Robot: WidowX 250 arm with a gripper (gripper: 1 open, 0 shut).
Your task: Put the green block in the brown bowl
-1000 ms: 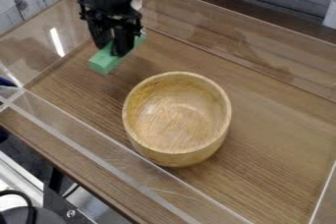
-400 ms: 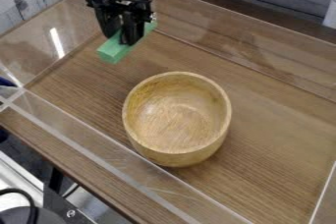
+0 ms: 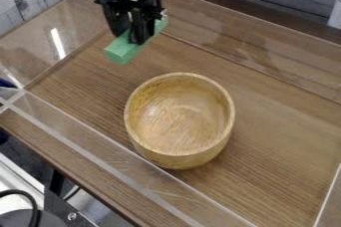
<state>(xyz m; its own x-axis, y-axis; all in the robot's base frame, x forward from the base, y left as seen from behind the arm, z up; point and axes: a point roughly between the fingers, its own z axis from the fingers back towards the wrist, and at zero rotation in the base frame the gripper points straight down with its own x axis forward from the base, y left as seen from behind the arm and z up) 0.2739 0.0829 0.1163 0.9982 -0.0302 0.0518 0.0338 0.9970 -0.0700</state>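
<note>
Up there, the black gripper (image 3: 134, 34) has its fingers clamped on the green block (image 3: 127, 48), holding it clear of the wooden tabletop (image 3: 266, 72). The block hangs tilted, its lower end poking out below the fingers. It sits up and to the left of the brown bowl (image 3: 180, 118), which stands apart from it.
</note>
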